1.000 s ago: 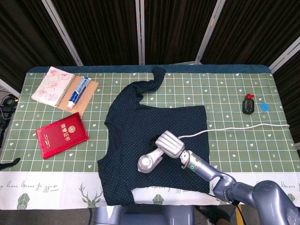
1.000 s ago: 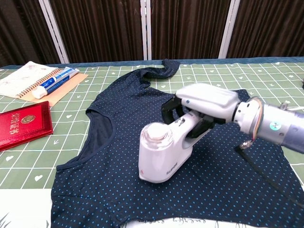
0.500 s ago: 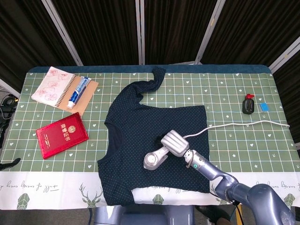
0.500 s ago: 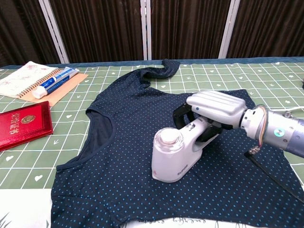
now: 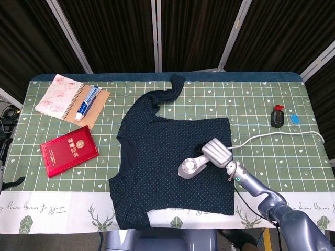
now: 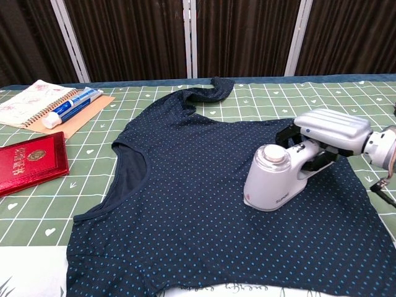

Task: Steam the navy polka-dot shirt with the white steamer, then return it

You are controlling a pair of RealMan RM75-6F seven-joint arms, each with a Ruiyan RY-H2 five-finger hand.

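Further right on shirt, steamer.

A staged test booth rather than a home: dark pleated curtains on metal poles close off the top of the frame, and a green patterned cloth covers the table below

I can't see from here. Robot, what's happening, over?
Right robot hand gripping white steamer. Steamer on navy shirt. Left robot hand partly in view. Nothing blocking.
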